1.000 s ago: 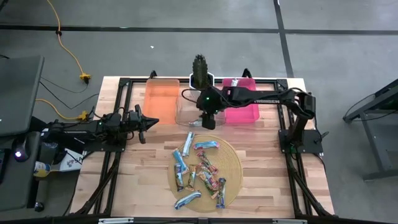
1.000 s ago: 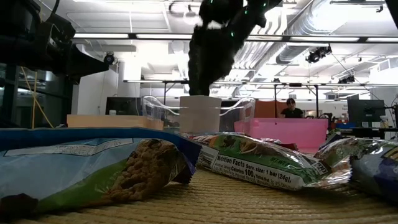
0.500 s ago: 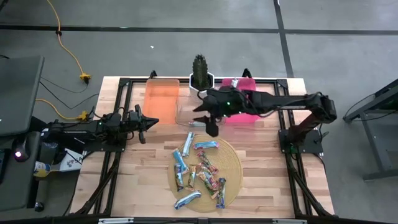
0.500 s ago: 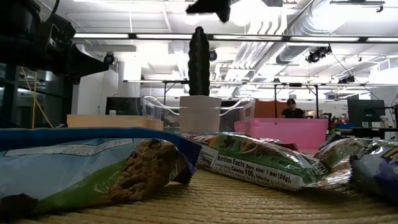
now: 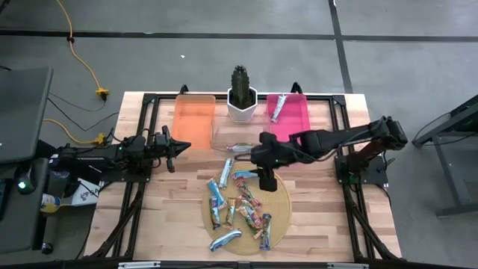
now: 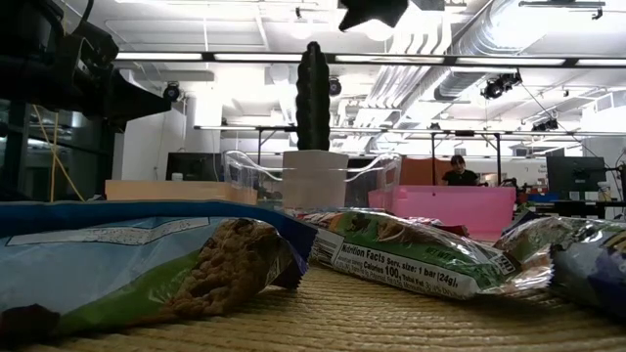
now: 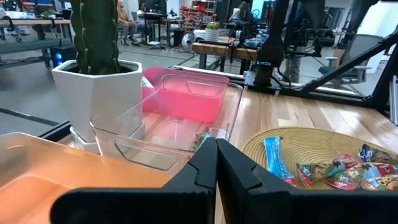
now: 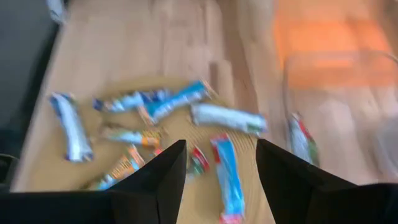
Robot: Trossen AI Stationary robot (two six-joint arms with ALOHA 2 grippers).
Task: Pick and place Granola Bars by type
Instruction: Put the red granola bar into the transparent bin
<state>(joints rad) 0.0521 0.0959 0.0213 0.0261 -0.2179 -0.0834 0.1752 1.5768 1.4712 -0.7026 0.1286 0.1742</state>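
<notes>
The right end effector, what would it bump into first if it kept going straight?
Probably the granola bars on the woven mat. The open right end effector points down at them; exactly which bar is unclear.

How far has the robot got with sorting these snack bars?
Barely started. One bar lies in the clear bin and one in the pink bin. The right gripper hangs open and empty above the woven mat, where about ten granola bars remain. The left gripper waits shut.
</notes>
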